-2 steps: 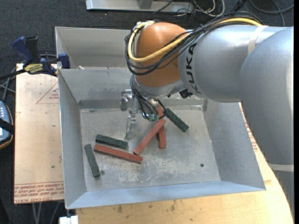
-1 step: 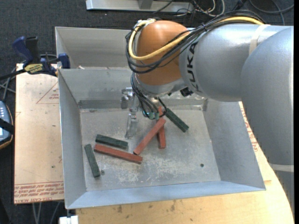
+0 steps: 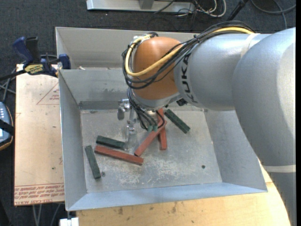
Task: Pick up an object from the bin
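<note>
Dark green stick (image 3: 111, 142) lies flat on the floor of the bin (image 3: 70, 135), toward 9 o'clock of its middle, one end just beside the gripper (image 3: 130, 136) — whether that is parted or clenched I cannot tell. A long red stick (image 3: 119, 155) lies just beside it at 5 o'clock; a shorter red stick (image 3: 146, 143) slants at the gripper's 4 o'clock. Best to straddle one stick across its narrow width — crowded neighbours could foul the grasp.
</note>
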Motion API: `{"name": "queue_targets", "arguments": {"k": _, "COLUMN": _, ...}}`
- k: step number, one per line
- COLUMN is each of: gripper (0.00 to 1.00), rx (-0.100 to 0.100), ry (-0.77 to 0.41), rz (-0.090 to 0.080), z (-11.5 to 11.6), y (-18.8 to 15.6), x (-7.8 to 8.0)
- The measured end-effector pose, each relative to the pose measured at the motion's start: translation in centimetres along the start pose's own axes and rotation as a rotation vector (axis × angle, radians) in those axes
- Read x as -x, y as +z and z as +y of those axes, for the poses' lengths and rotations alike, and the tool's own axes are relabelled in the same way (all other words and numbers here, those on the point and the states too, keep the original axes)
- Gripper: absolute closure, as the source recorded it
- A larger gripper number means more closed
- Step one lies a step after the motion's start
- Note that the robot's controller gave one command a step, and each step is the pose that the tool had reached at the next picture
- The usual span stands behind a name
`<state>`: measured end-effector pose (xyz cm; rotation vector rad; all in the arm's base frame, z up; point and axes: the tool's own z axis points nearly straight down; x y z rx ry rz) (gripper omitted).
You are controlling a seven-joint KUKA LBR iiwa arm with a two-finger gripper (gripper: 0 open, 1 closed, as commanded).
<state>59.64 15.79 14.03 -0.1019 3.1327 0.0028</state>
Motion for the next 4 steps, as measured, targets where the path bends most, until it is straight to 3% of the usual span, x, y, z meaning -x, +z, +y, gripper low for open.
{"name": "queue_targets", "arguments": {"k": 1, "gripper": 0.0, "rx": 0.001, "ry": -0.226, "rz": 0.005, "z": 1.1, "y": 3.7, "x": 0.7}}
{"name": "queue_targets", "arguments": {"k": 2, "gripper": 1.0, "rx": 0.001, "ry": -0.234, "rz": 0.007, "z": -1.2, "y": 6.8, "x": -4.1}}
{"name": "queue_targets", "arguments": {"k": 3, "gripper": 1.0, "rx": 0.001, "ry": -0.233, "rz": 0.007, "z": -1.2, "y": 6.8, "x": -4.1}}
{"name": "queue_targets", "arguments": {"k": 4, "gripper": 1.0, "rx": 0.0, "ry": -0.32, "rz": 0.006, "z": 3.6, "y": -13.2, "x": -2.4}}
